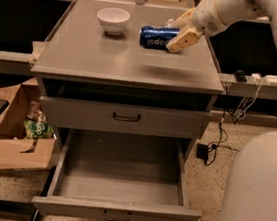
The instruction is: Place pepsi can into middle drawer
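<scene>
The pepsi can (156, 37), blue with white lettering, lies on its side in the air above the grey cabinet top (94, 57). It casts a shadow on the top below it. My gripper (179, 38) is shut on the can's right end, and a tan fingertip (183, 39) shows in front of it. The middle drawer (120, 181) is pulled out wide open below, its flat tray bare and its dark loop handle on the front edge. The arm reaches in from the upper right.
A white bowl (113, 19) stands on the cabinet top left of the can. The upper drawer front (126, 117) is closed. A cardboard box (19, 140) with a green packet sits on the floor at the left. My white base (259, 193) fills the lower right.
</scene>
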`<state>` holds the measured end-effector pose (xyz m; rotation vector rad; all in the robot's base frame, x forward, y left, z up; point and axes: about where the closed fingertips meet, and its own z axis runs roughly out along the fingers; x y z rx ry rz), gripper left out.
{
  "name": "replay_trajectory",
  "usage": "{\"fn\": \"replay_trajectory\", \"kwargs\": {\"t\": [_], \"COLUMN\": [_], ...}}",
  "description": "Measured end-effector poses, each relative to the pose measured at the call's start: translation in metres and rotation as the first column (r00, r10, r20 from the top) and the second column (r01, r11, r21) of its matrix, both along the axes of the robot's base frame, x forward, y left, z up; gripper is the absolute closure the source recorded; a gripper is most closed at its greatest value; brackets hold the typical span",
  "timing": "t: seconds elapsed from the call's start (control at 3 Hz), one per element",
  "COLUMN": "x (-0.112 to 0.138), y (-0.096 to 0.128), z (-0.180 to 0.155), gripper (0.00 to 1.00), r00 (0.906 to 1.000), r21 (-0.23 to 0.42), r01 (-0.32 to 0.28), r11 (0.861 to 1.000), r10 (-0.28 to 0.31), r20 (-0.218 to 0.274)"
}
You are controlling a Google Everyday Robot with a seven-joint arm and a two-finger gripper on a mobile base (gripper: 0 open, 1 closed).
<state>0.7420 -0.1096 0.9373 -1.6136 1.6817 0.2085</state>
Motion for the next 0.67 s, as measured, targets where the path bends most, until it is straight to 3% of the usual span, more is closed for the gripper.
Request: {"fn": "replay_trajectory", "kwargs": {"t": [0.33, 0.67], "x": [-0.0178, -0.0176], "y": [-0.0045, -0.0036], "z": [0.0467, 0.0449], "gripper": [1.00, 1.00], "r00": [0.9929, 0.9932], "r21": [0.069, 0.069], "r01": [-0.044, -0.046], "r11": [0.997, 0.997], "r10": [0.036, 0.039], "r20": [0.113, 0.110]}}
